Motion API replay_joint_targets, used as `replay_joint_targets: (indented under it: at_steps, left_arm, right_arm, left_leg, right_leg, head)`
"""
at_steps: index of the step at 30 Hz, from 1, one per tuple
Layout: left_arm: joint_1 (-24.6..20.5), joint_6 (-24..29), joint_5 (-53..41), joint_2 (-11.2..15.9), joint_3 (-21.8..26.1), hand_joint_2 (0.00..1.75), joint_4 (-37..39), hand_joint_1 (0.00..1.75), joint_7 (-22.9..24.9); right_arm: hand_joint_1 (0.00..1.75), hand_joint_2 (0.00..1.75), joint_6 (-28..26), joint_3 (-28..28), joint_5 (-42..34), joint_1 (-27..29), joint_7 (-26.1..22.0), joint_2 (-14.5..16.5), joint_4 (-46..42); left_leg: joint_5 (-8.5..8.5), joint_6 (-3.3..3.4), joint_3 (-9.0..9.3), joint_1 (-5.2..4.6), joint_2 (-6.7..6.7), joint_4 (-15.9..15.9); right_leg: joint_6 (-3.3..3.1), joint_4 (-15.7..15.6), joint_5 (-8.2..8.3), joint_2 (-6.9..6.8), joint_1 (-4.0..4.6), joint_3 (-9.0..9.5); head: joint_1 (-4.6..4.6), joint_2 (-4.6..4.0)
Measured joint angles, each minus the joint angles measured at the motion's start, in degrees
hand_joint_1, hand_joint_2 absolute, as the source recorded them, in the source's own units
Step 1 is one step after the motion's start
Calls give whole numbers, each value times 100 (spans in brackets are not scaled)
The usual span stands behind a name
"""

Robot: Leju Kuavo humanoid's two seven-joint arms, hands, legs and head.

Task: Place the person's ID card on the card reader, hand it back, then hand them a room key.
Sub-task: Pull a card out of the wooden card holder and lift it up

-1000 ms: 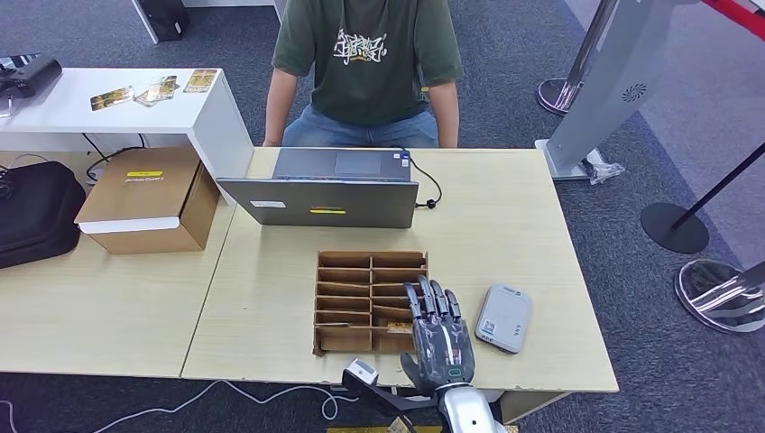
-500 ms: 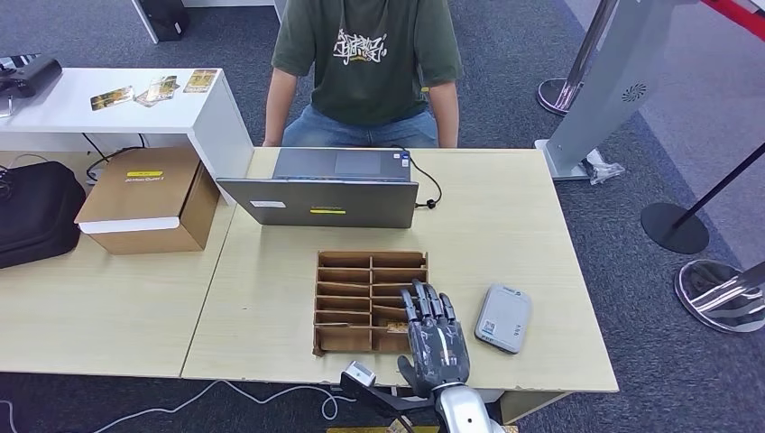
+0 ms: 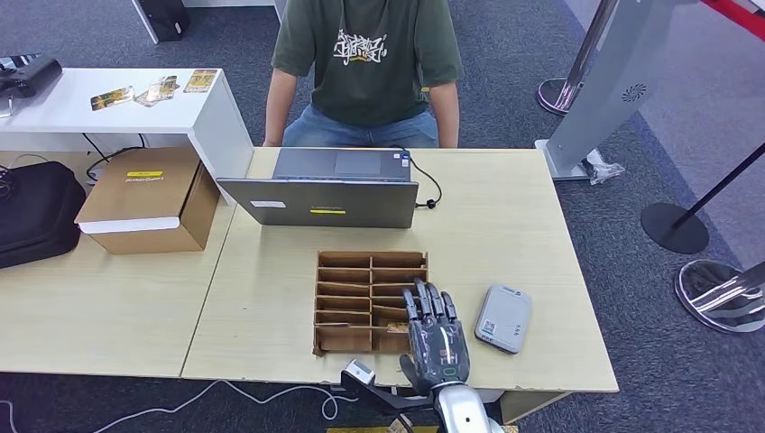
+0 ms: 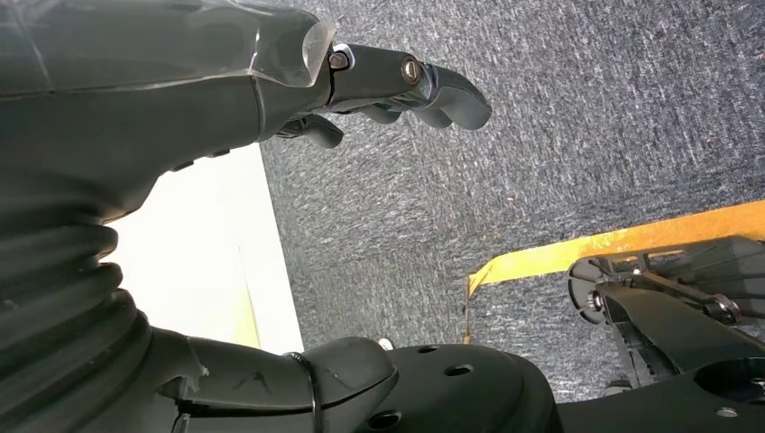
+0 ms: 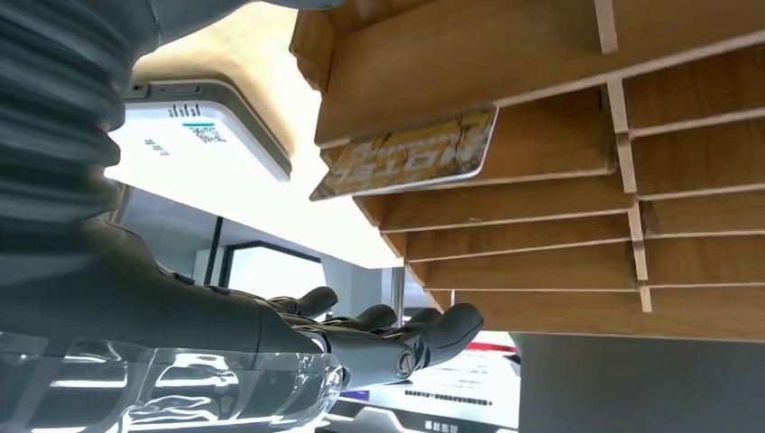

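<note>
My right hand [image 3: 436,336] lies flat over the front right corner of the wooden card organiser [image 3: 361,271], fingers stretched out and holding nothing. The right wrist view shows a gold room key card [image 5: 406,153] lying in one of the organiser's compartments [image 5: 541,225], with my fingers [image 5: 397,329] straight and apart from it. The grey card reader [image 3: 503,317] sits on the table just right of that hand, nothing on top of it. My left hand [image 4: 397,81] hangs beside the table edge over the carpet, fingers loosely bent and holding nothing.
A person in a green shirt [image 3: 370,63] sits behind the open laptop [image 3: 320,198] at the table's far side. A cardboard box [image 3: 149,203] and black bag [image 3: 36,212] lie left. Several cards [image 3: 153,90] rest on a white shelf. Stanchion bases [image 3: 722,293] stand right.
My right hand has barely moved over the organiser. Nothing else has moved.
</note>
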Motion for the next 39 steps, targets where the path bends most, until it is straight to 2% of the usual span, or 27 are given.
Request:
replay_joint_targets:
  at_steps: [39]
  left_arm:
    - [0,-33,-24,2,104,175,0,0,-14]
  right_arm:
    - [2,175,37,-10,8,0,-18,17,-101]
  left_leg:
    - [0,0,0,0,0,0]
  right_leg:
    - [0,0,0,0,0,0]
  head:
    - [1,-1]
